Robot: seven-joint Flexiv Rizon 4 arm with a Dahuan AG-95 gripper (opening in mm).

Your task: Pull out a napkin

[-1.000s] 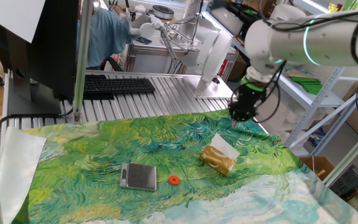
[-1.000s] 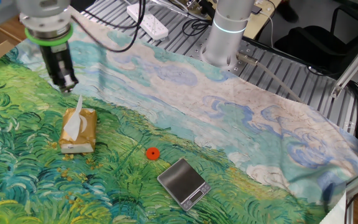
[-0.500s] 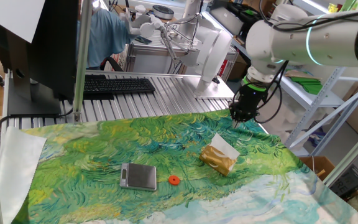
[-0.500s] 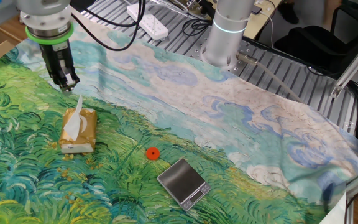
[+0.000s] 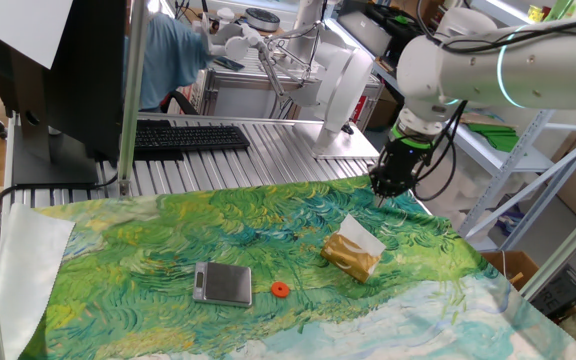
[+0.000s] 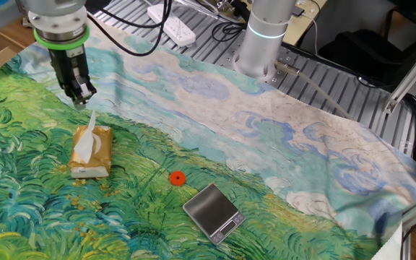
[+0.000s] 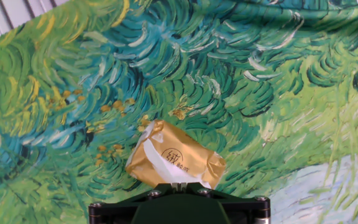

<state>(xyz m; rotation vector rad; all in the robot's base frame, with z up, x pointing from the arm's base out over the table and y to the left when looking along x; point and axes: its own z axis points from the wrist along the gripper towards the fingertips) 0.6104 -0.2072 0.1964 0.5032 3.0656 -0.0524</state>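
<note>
A golden-brown packet (image 5: 349, 259) lies on the painted cloth, also in the other fixed view (image 6: 101, 150) and the hand view (image 7: 185, 155). The white napkin (image 5: 362, 233) sticks up out of its top slit, also in the other fixed view (image 6: 87, 141) and the hand view (image 7: 156, 163). My gripper (image 5: 379, 198) hangs in the air above and behind the packet, apart from it, also seen in the other fixed view (image 6: 81, 99). In the hand view its fingertips (image 7: 179, 185) are together with nothing between them.
A small silver scale (image 5: 223, 284) (image 6: 214, 212) and an orange disc (image 5: 279, 290) (image 6: 177, 178) lie on the cloth near the packet. A keyboard (image 5: 183, 137) sits behind the cloth. The arm's base (image 6: 262, 40) stands at the table's far side.
My gripper has stayed in place above the cloth. The packet and napkin have not moved.
</note>
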